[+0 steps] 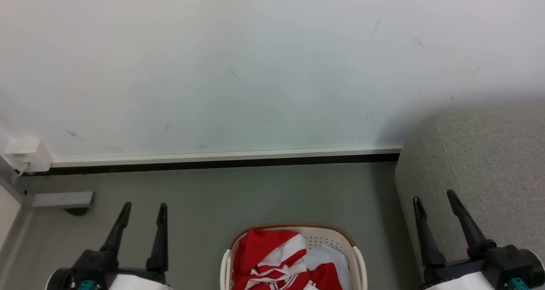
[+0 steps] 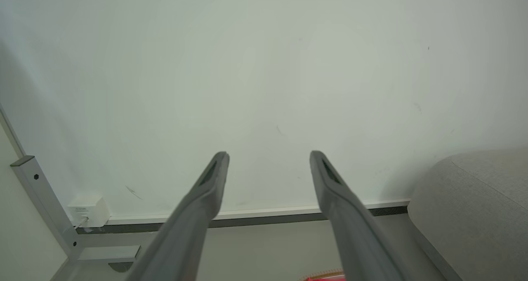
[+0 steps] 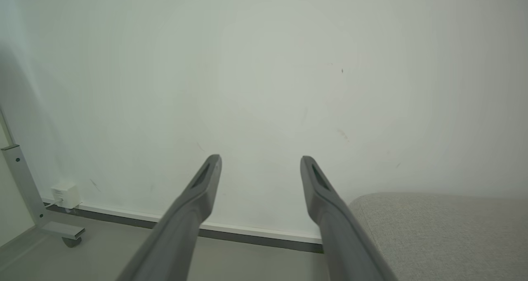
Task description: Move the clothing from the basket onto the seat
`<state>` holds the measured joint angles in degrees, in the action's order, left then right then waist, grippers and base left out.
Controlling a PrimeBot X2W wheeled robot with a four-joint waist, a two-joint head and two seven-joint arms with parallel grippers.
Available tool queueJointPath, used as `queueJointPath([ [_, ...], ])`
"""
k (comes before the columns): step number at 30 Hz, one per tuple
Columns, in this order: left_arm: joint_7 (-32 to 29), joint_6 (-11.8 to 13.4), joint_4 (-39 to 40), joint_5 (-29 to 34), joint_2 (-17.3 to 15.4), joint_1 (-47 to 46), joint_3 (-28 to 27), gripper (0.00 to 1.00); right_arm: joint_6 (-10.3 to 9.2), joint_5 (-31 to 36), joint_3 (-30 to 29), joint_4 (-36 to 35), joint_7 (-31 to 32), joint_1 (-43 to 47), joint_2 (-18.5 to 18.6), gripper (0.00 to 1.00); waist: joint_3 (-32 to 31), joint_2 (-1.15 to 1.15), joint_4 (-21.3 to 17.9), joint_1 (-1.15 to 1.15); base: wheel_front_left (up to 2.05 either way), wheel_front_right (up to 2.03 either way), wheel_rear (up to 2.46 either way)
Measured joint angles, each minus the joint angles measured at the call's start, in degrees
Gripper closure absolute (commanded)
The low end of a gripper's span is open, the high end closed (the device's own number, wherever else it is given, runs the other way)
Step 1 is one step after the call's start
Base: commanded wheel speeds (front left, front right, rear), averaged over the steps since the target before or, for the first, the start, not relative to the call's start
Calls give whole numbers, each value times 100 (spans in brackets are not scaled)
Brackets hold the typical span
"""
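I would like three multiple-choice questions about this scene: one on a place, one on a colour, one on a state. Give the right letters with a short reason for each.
1. On which side of the basket does the sofa stand?
A) the robot's right
B) the robot's left
C) underneath it

2. What colours is the clothing in the basket?
A) blue and yellow
B) red and white
C) black and green

3. In what state is the left gripper?
A) shut on the clothing
B) shut on the basket's handle
C) open and empty

Answers:
1 A: in the head view the grey sofa is at the right and the basket at the bottom middle.
2 B: the fabric is bright red with broad white stripes.
3 C: its two fingers stand apart above the floor, with nothing between them.
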<state>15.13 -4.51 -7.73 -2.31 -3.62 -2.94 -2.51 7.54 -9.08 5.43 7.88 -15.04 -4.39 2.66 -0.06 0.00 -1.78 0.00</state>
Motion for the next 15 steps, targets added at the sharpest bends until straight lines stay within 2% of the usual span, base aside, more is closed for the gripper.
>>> queueJointPath([
  [9, 1, -104, 27, -5, 37, -35, -21, 0, 0, -120, -65, -97, 0, -76, 3, 0, 166, 0, -155, 0, 0, 0, 0],
  [15, 1, -211, 30, -157, 38, -315, -58, 0, 0, -380, -211, -286, -1, -287, 7, 0, 551, 0, -302, 0, 0, 0, 0],
])
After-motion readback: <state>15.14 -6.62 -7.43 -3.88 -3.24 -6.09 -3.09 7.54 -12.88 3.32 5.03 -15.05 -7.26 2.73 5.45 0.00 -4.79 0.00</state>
